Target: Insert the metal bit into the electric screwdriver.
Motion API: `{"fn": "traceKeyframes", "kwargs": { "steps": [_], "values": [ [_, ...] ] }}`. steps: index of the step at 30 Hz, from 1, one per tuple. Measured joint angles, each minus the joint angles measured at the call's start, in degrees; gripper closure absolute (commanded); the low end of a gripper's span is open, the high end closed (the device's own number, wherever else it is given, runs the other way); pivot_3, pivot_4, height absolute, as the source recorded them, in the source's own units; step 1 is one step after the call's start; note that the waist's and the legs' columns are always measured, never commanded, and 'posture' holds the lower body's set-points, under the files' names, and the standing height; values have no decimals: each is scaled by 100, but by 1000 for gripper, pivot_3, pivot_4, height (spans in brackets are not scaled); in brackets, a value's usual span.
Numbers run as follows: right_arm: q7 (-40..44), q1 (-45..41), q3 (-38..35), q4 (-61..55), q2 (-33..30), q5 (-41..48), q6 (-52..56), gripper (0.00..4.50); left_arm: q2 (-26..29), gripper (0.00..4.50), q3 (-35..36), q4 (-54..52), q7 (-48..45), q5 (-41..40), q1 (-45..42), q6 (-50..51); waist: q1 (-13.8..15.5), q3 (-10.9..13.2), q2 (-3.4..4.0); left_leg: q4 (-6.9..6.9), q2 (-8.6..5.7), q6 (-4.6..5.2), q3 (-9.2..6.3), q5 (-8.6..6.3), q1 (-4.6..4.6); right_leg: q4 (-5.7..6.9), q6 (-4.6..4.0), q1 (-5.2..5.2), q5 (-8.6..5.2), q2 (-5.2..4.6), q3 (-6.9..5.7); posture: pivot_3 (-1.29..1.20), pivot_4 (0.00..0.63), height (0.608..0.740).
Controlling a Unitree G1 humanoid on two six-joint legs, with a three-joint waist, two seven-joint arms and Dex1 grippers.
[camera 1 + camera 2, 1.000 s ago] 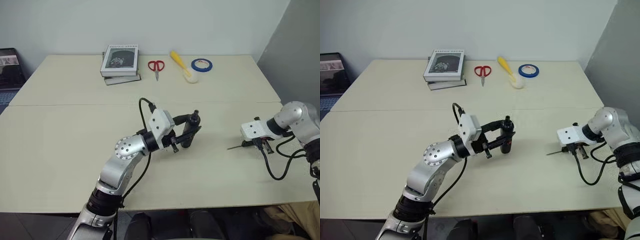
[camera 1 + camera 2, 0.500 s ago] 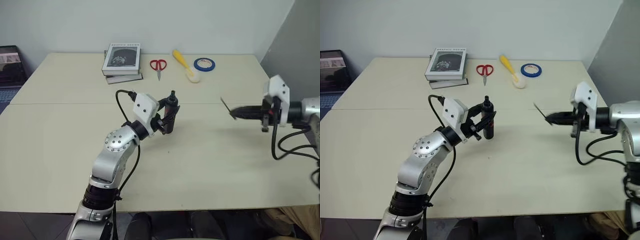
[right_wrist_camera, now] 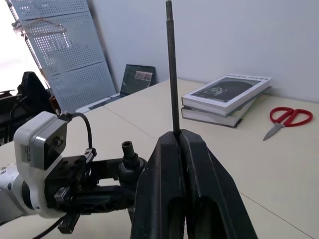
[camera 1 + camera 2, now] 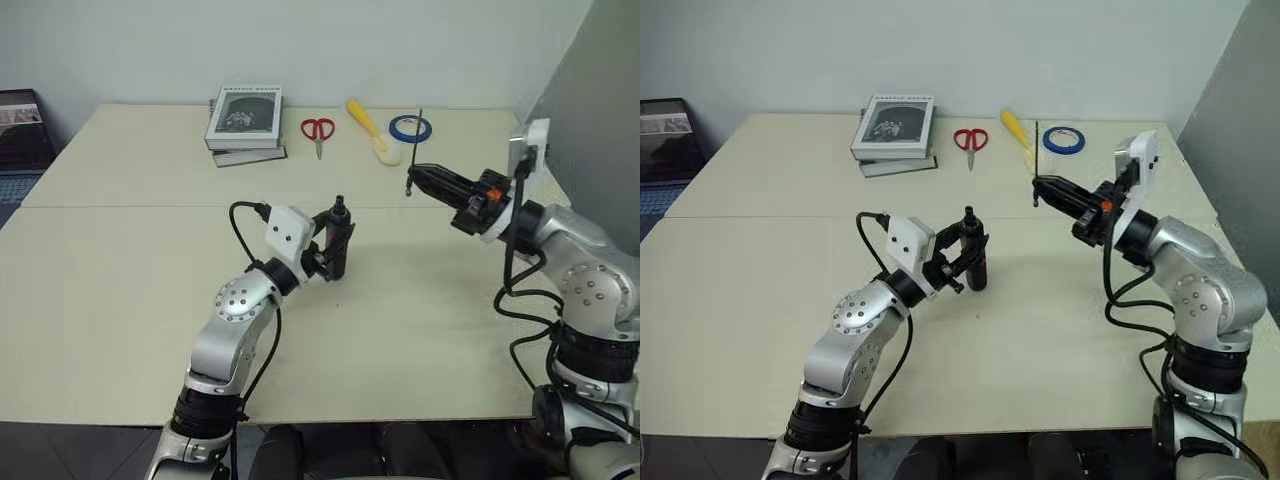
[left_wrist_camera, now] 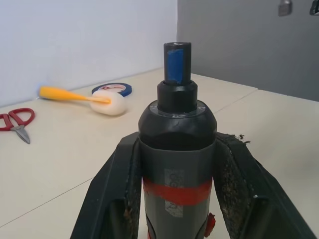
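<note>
The electric screwdriver (image 4: 337, 243) stands upright above the middle of the table, black with a red band and a bluish tip (image 5: 177, 62) on top. My left gripper (image 4: 334, 252) is shut on its body below the tip. To the right and higher, my right gripper (image 4: 413, 174) is shut on the lower end of the metal bit (image 4: 419, 135), a thin grey rod pointing straight up. In the right wrist view the metal bit (image 3: 171, 69) rises from the closed fingertips (image 3: 168, 142), with the electric screwdriver (image 3: 129, 157) beyond and lower. Bit and screwdriver are apart.
Along the table's far edge lie a stack of books (image 4: 244, 118), red-handled scissors (image 4: 317, 130), a yellow-handled sponge brush (image 4: 368, 130) and a blue tape roll (image 4: 407, 127). A laptop (image 4: 20, 125) sits off the far left. A grey panel borders the table's right side.
My right gripper rose from the table's right side and swung left, its wrist rolling until the bit points upward. The left gripper drifted slightly left with the screwdriver.
</note>
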Motion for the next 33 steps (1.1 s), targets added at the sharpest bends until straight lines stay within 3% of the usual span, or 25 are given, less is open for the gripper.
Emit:
{"fn": "traceKeyframes", "kwargs": {
  "steps": [10,19,33],
  "values": [
    [-659,-167,660,16,299,-453,-773,4500,-105,2858,-66,75,195,312,213,-500,-49,0,0,0,0,0,1,0,4,1,1,-1,0,2,2,0,150,740],
    [-1676,-236,1320,-444,1125,-920,-1149,4500,-529,2858,-91,79,1019,777,203,-477,-48,0,0,-2,3,0,-2,0,-7,1,1,-12,0,4,1,0,150,740],
    [-1928,-169,1787,-159,1617,-1157,-1590,4500,-622,2858,-57,101,1227,856,178,-408,-52,0,0,-4,3,0,-1,0,-8,-2,-2,-15,-1,4,0,0,150,740]
  ]
}}
